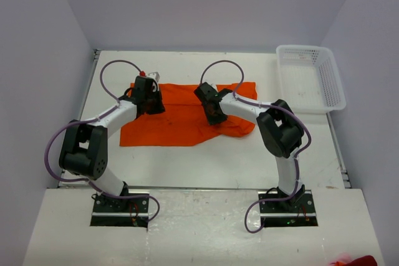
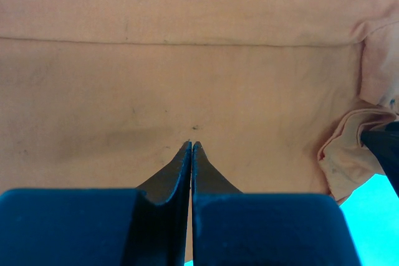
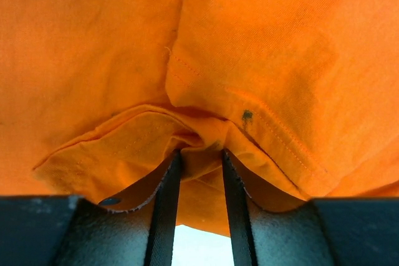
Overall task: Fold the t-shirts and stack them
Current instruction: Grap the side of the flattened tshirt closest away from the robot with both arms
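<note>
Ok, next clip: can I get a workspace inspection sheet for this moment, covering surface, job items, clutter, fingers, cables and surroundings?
Surface: white table, no marks seen.
Job's things: one orange t-shirt mid-table, wrinkled, its right side bunched.
Clutter: white basket at the far right, nothing seen inside; orange-red item at the near right edge, cut off by the frame.
Grippers: left gripper fingers shut, tips over the shirt, no fold seen between them; right gripper fingers part open around a fold of the shirt.
Cables: purple cables loop off each arm; none seen caught on cloth.
Surroundings: plain pale walls.
</note>
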Controlling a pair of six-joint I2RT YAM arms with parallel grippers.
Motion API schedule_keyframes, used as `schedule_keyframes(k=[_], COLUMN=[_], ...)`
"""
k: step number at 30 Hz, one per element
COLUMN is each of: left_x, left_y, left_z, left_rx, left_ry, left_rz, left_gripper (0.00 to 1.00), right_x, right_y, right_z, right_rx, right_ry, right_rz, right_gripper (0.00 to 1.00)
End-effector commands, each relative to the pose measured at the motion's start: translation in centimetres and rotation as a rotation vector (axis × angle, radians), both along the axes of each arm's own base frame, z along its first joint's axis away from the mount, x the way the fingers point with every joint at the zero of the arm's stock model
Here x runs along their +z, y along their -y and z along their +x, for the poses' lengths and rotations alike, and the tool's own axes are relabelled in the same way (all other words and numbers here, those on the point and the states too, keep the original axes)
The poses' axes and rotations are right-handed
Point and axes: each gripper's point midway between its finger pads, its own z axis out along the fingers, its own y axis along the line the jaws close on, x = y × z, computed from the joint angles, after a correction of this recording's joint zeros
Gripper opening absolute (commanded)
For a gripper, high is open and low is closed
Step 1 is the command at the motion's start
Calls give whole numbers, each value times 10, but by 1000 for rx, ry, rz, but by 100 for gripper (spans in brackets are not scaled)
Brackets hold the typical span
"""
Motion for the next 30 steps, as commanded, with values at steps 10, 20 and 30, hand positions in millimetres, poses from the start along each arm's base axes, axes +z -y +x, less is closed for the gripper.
schedule_keyframes(k=[10, 20, 30], left_x=[10, 9, 5], left_y=[6, 4, -5], left_z=[5, 5, -4], left_rx=[-21, -10, 26], left_ry=[56, 52, 15], left_rz=[-24, -16, 15], left_gripper=[0, 0, 0], right_x=[16, 25, 65], right_y=[-6, -4, -2], right_z=[-5, -6, 15], right_rx=[5, -13, -16], right_ry=[37, 65, 152], right_rz=[18, 13, 0], right_gripper=[35, 3, 9])
